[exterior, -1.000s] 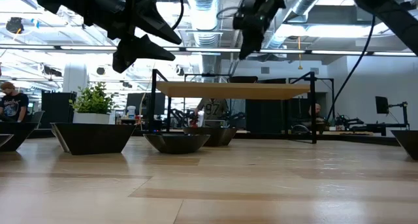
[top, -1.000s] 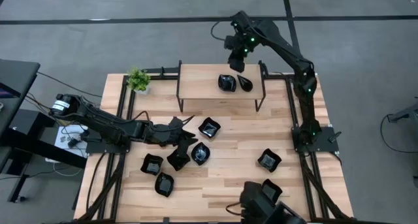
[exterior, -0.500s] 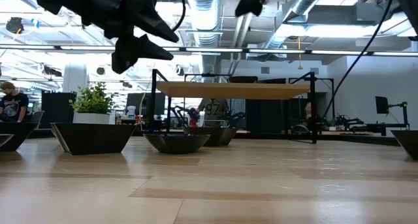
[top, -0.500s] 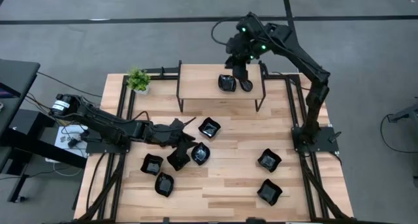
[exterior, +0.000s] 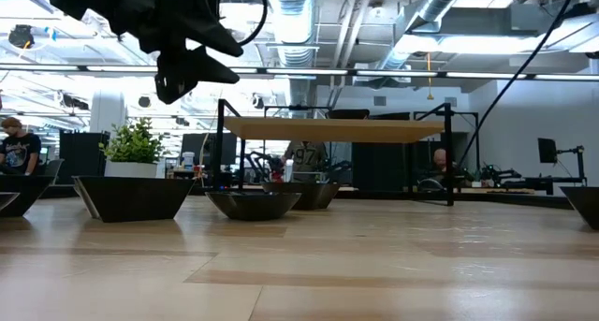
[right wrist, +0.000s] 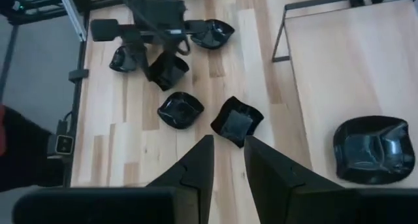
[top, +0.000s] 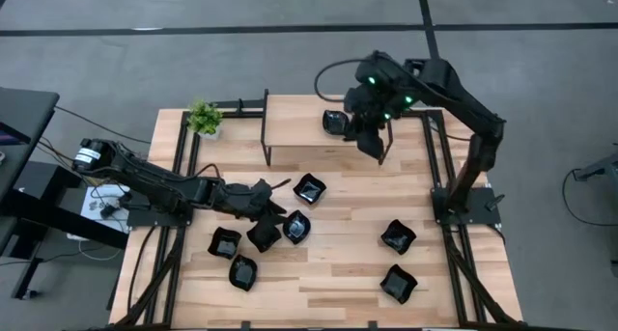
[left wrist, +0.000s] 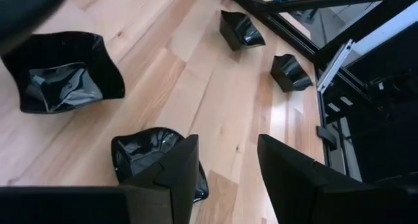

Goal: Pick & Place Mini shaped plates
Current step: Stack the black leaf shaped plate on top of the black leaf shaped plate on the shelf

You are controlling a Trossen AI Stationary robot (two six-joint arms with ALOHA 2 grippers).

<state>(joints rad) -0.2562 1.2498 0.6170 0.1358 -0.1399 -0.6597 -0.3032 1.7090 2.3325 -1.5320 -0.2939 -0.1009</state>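
While the right gripper (top: 372, 143) hangs empty over the raised shelf (top: 299, 114) at the far edge of the surface (top: 338, 263), jaws a narrow gap apart, we note two plates (top: 335, 123) resting on that shelf. The left gripper (top: 272, 204) hovers mid-surface, jaws spread, nothing held, directly above a wavy-rimmed plate (left wrist: 151, 155). Other mini shaped plates (top: 396, 237) lie scattered toward the near edge; a potted plant (top: 203, 117) marks the far-left corner. We judge these dishes light, rigid, glossy and likely slippery; pinching across a raised rim wall looks surest.
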